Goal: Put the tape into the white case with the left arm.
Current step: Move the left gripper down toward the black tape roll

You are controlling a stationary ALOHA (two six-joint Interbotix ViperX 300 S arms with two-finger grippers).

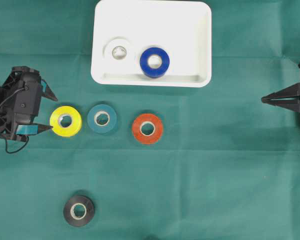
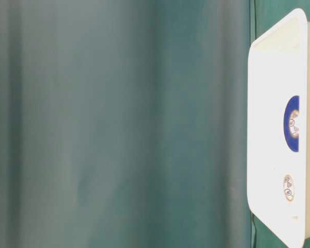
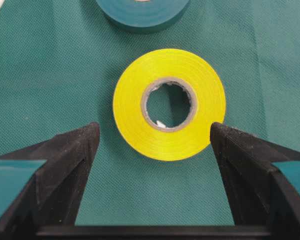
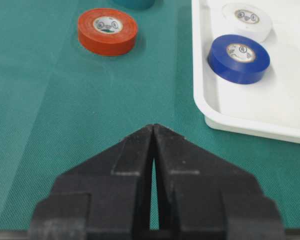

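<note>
A yellow tape roll (image 1: 65,121) lies flat on the green cloth at the left. My left gripper (image 1: 53,113) stands open just to its left. In the left wrist view the fingertips (image 3: 90,137) flank the near half of the yellow roll (image 3: 169,103); the right tip is close to its edge and the left tip is well apart. The white case (image 1: 190,30) sits at the top centre, holding a white roll (image 1: 119,51) and a blue roll (image 1: 154,62). My right gripper (image 1: 264,99) rests shut at the right edge, holding nothing.
A teal roll (image 1: 102,118) and an orange roll (image 1: 147,128) lie in a row to the right of the yellow one. A black roll (image 1: 79,210) sits near the front edge. In the table-level view the case (image 2: 268,77) appears at the right.
</note>
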